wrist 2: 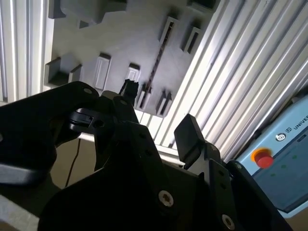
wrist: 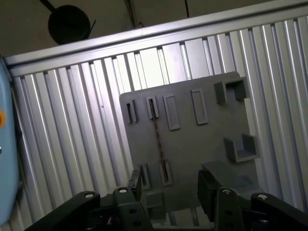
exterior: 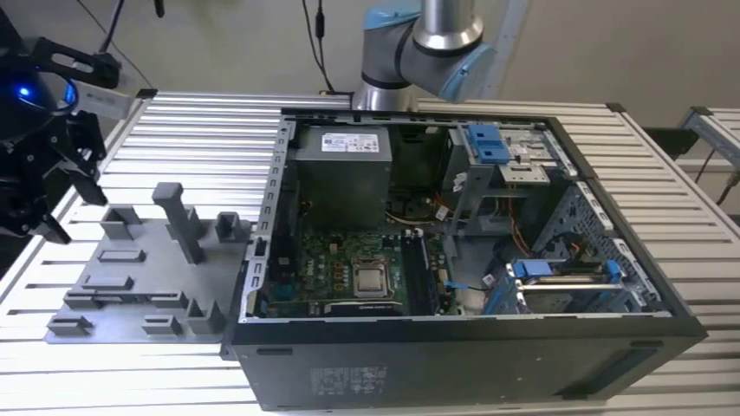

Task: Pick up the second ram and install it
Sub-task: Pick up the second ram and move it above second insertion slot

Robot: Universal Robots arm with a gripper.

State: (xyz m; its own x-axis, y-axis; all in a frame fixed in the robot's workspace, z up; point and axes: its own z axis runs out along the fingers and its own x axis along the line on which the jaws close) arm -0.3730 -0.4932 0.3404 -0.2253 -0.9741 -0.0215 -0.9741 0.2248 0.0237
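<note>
Black and partly open, the end effector [wrist: 171,187] hangs empty above the grey holder tray [wrist: 192,144]. Just below it the second ram [wrist: 157,137] stands on edge in the tray's slots, a thin dark strip whose long axis runs away from the gap between the fingers [wrist: 208,190]. Beyond lie the ribbed metal counter [wrist: 72,144] and, farther off, the open computer case [exterior: 463,373].

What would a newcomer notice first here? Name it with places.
The open computer case sits at the exterior view's right, its motherboard exposed. At that view's left a grey holder plate lies on the ribbed table. In both wrist views the second ram stands on edge in that plate, the open gripper apart from it, empty.
</note>
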